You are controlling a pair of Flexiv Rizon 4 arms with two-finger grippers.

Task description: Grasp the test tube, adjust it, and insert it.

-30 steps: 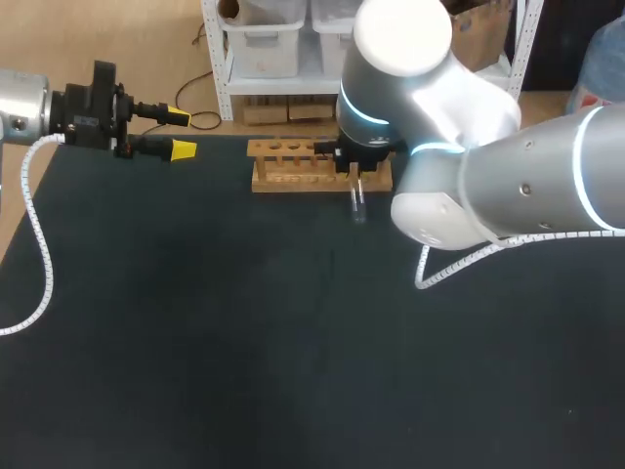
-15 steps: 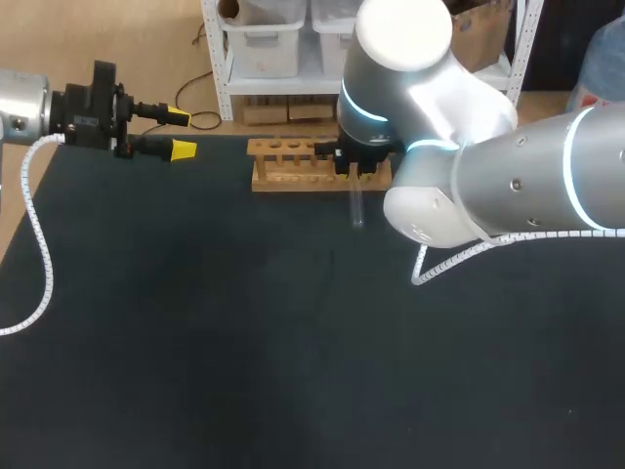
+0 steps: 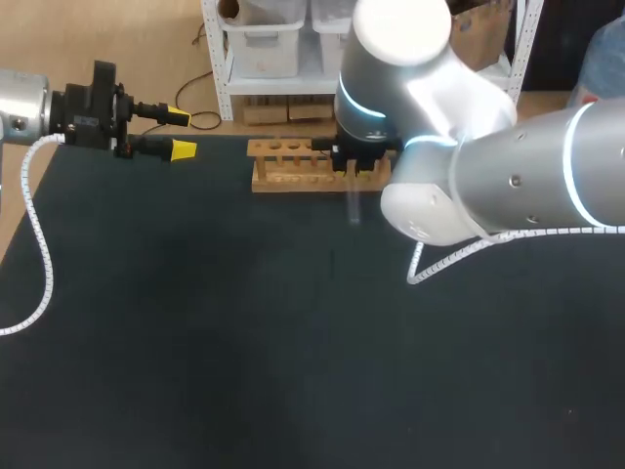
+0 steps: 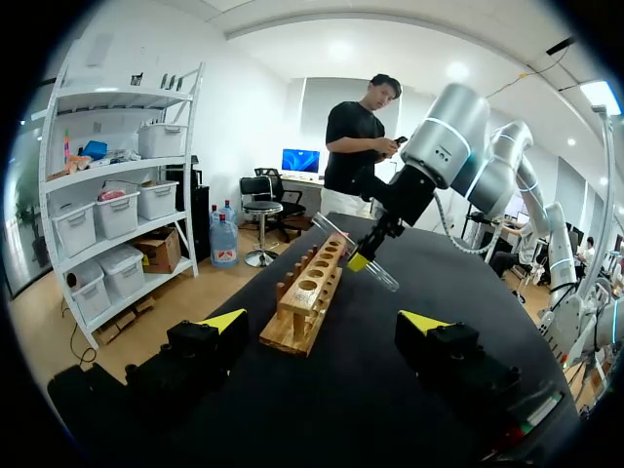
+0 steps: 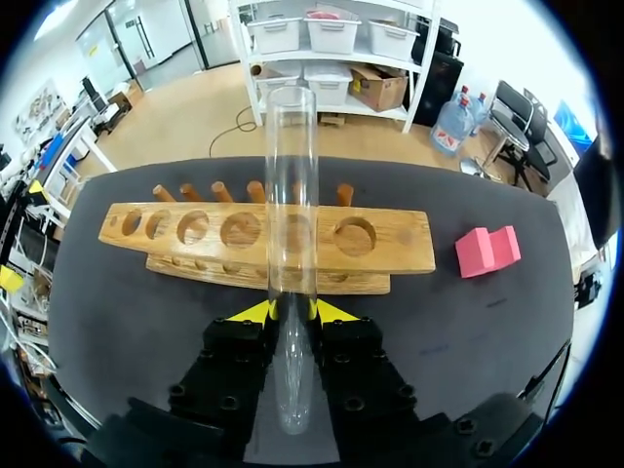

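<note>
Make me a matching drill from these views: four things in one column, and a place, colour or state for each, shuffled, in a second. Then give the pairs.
1. test tube
2. wooden rack
3. pink block
4. left pincer

a. open, holding nothing
b. gripped in the right pincer
c. beside the wooden rack's end, apart from it
d. light brown, with a row of round holes

Pairs: 1-b, 2-d, 3-c, 4-a
</note>
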